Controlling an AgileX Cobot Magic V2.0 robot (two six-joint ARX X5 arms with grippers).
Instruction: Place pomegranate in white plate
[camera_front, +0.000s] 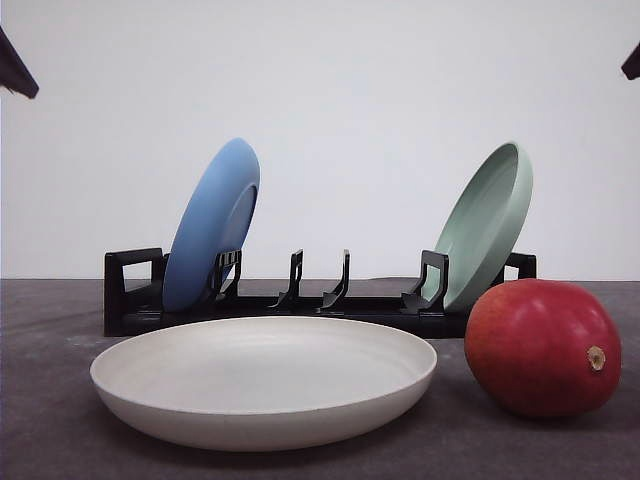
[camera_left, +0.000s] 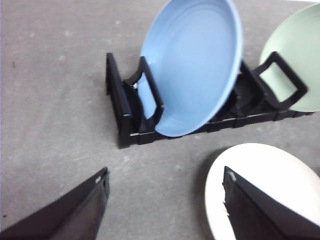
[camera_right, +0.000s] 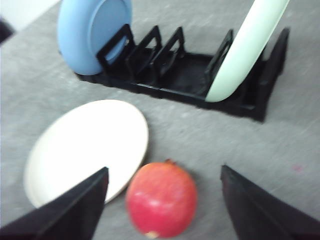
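No legible markings. Matte, shallow, round white plate (camera_front: 263, 383) lies flat, apparently just ahead of the released left gripper (camera_left: 165, 205). Smooth, round, red pomegranate (camera_right: 161, 198) rests beside its rim, ahead between the spread right gripper (camera_right: 164, 205) fingers, untouched.

**Cut off and blurred**

In the left wrist view the white plate (camera_left: 260, 175) runs off the lower right edge, partly hidden behind a claw finger (camera_left: 260, 212), and the pale green plate (camera_left: 295, 60) is cropped at the right edge. The right wrist view is soft; the pomegranate (camera_right: 161, 199) looks blurred, and the pale green plate's top leaves the frame.
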